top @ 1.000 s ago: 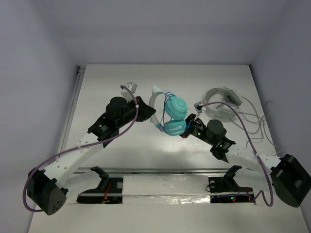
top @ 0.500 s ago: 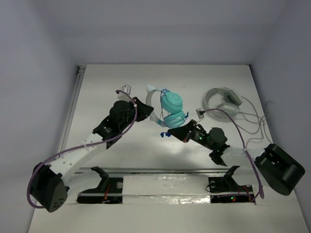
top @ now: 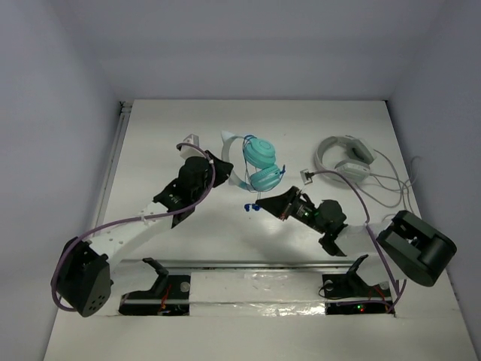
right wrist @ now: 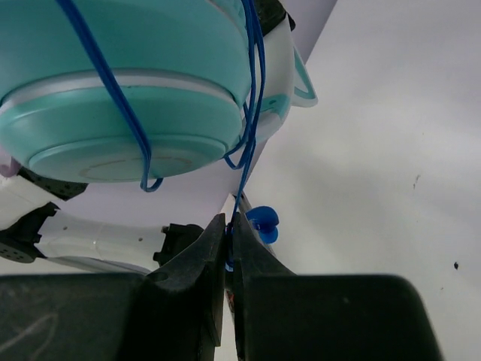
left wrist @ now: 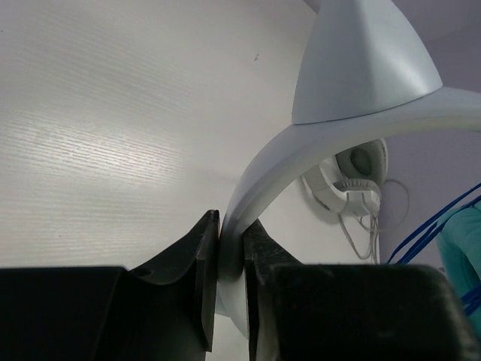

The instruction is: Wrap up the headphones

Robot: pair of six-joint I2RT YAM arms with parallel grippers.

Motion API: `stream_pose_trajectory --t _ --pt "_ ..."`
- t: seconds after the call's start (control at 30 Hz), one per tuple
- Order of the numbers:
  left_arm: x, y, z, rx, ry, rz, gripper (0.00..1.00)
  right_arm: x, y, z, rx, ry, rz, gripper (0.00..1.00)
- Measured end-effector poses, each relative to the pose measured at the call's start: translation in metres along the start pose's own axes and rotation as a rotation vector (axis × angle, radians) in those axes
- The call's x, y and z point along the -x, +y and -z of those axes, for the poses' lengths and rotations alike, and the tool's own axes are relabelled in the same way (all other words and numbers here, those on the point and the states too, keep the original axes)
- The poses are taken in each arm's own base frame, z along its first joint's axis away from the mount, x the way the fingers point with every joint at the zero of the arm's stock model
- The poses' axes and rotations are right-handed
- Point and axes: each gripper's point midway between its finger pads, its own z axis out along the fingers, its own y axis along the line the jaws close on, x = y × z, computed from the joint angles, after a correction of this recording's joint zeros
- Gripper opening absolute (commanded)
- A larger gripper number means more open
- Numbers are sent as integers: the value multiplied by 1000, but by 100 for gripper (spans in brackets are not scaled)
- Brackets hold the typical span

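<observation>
Headphones (top: 255, 162): held at mid-rear of the counter (top: 150, 135), teal cups one over the other, shifted up and left against a second ago. Left claw (left wrist: 229, 233): pinched tight on the pale headband (left wrist: 301, 143), likewise gone rearward. Right claw (right wrist: 228, 226): closed narrow on the blue cord (right wrist: 256, 90), right beside a small blue tab (right wrist: 261, 223) (cord loops across both cups), drawn back from the cups toward the near edge since then. White-and-grey headphones (top: 344, 159): well apart at right, unmoved.
</observation>
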Motion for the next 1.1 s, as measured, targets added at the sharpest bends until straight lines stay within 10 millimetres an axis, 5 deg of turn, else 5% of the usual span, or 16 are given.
stream_pose_trajectory --t 0.4,0.77,1.1 --pt "-38 41 -15 112 4 -26 0 -37 -59 -23 -178 121 -287 0" --pt "-28 56 -16 161 -90 3 0 -30 -20 -45 -64 163 -363 0" --pt "-25 46 -16 145 -132 -8 0 -15 -3 -48 -41 110 -442 0"
